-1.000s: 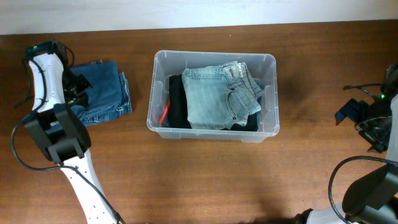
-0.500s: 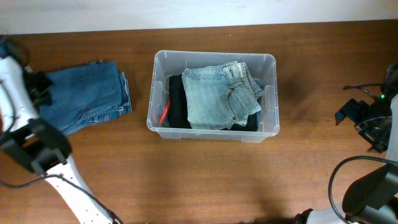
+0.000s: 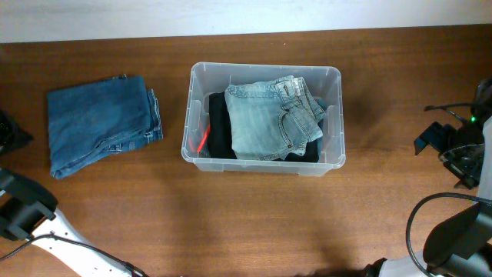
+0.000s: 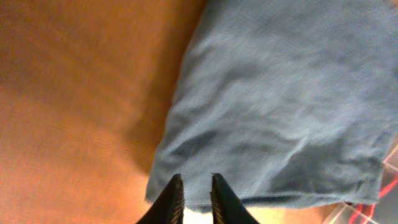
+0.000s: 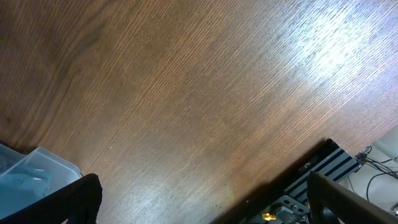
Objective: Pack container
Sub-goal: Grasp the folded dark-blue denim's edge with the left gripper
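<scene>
The container (image 3: pixel 190 115) sits pretty much dead centre of the wooden table (image 3: pixel 254 223) in the overhead view, nudged a bit toward 12 o'clock. It's the clear plastic bin. Inside it, a folded pair of light-wash jeans (image 3: pixel 273 119) lies on top, toward the 3 o'clock side. Something black (image 3: pixel 219 127) is under and beside them at 9 o'clock, and a thin red bit (image 3: pixel 203 141) shows against the left wall.

At 9 o'clock from the bin, apart from it, a folded pair of darker blue jeans (image 3: pixel 100 123) lies flat on the table.

The left gripper (image 4: pixel 194 199) hangs just over the edge of that blue denim. Its jaws are only a crack apart, with nothing pinched between them. That view is blurry, fwiw.

The right gripper (image 5: pixel 205 205) is way out at 3 o'clock, well apart from the bin. Its jaws are spread wide over bare wood and it's holding nothing. A corner of the bin peeks in at 8 o'clock of its wrist cam.
</scene>
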You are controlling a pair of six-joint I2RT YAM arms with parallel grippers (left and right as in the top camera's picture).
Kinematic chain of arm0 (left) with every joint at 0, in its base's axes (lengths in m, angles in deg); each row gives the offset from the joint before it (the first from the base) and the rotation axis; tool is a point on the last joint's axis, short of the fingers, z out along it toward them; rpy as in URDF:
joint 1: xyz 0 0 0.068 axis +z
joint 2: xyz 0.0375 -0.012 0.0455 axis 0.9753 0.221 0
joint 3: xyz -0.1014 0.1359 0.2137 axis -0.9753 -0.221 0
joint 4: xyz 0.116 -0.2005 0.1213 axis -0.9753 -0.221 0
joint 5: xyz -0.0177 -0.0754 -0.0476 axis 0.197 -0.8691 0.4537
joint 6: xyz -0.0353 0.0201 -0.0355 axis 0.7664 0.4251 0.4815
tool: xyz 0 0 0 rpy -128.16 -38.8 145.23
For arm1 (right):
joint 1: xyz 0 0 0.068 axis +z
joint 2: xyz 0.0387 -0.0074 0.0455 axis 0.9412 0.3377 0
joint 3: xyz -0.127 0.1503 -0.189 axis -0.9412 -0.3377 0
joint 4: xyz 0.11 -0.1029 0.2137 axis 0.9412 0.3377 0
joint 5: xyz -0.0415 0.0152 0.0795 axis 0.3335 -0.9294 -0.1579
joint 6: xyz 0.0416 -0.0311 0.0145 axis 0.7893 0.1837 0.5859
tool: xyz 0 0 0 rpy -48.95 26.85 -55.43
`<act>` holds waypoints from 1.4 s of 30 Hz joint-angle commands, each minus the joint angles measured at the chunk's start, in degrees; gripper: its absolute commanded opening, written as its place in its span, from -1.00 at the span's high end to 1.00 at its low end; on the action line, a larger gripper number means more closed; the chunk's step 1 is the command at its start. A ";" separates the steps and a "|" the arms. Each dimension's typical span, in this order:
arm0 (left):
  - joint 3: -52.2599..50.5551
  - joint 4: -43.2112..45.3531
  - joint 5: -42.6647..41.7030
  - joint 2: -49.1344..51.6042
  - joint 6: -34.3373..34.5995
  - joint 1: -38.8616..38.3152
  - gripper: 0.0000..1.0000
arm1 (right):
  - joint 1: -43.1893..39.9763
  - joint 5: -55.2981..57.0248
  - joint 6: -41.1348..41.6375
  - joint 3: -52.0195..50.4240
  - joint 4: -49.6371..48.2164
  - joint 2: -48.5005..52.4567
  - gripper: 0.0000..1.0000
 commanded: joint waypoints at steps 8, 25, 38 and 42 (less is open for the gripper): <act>-7.08 6.21 -4.59 -1.55 -4.83 -0.33 -0.98 | -0.17 0.07 0.50 -0.11 -0.02 -0.31 -0.96; -20.65 14.56 -10.99 -1.55 -4.85 -0.48 -0.99 | -0.17 0.07 0.50 -0.11 -0.02 -0.31 -0.97; -22.43 19.39 -17.49 -1.53 -4.85 -0.48 -0.98 | -0.17 0.07 0.50 -0.11 -0.02 -0.31 -0.97; -22.58 19.39 -18.10 -1.53 -4.85 -0.79 -0.98 | -0.17 0.07 0.50 -0.11 -0.02 -0.31 -0.97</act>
